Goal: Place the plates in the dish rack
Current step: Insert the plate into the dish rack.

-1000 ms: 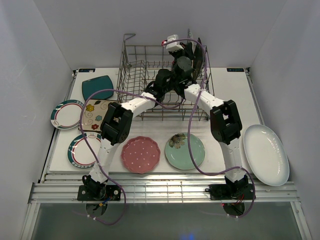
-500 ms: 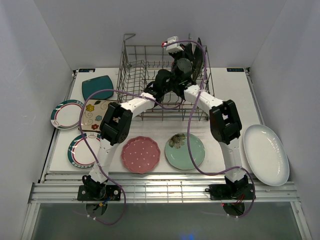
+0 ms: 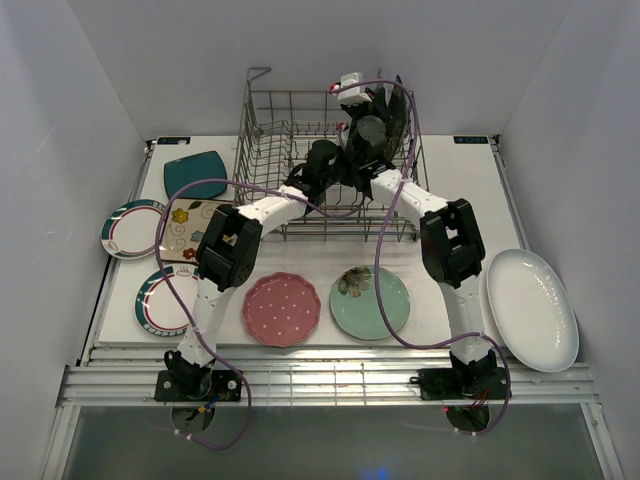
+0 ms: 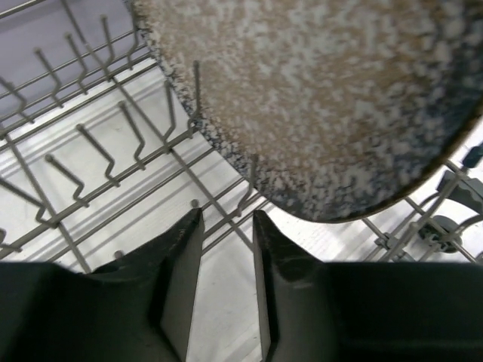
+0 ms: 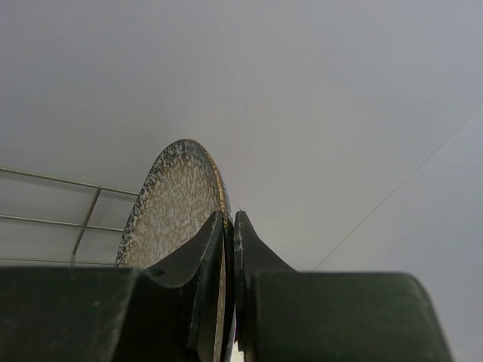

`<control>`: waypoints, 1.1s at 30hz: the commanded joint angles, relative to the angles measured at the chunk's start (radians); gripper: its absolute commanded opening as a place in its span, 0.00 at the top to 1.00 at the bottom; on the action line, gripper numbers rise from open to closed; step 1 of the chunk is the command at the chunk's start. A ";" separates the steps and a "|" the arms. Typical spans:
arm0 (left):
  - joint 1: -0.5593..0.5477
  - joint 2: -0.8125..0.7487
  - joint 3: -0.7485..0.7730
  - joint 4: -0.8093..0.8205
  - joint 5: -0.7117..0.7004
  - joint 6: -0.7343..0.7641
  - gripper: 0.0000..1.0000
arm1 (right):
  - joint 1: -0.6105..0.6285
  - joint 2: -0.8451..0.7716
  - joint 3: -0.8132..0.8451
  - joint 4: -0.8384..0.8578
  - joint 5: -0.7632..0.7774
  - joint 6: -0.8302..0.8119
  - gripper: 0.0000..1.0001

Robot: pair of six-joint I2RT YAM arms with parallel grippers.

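Across the white bench seven plates are lying unloaded while the right claw is gripping a speckled plate upright in the dish rack and the left claw is hovering part-open, empty.

I log the grey wire dish rack at the far centre of the table, tines upright. One speckled plate, dark-edged, stands on edge inside the rack's right end, its lower rim among the tines.

Lying flat on the table:
- Pink dotted plate and mint green plate, side by side before the rack.
- Large white oval plate, far right.
- Teal square plate, floral square plate, one colour-rimmed white round and a second, at left.
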 commanded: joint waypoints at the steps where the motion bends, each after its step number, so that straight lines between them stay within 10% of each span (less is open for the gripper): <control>1: 0.042 -0.107 -0.018 0.269 -0.021 -0.027 0.56 | -0.061 0.057 -0.038 0.068 -0.018 0.051 0.88; 33: 0.239 -0.539 -0.403 0.218 0.083 -0.042 0.21 | -0.153 0.109 0.072 -0.160 -0.003 0.247 0.76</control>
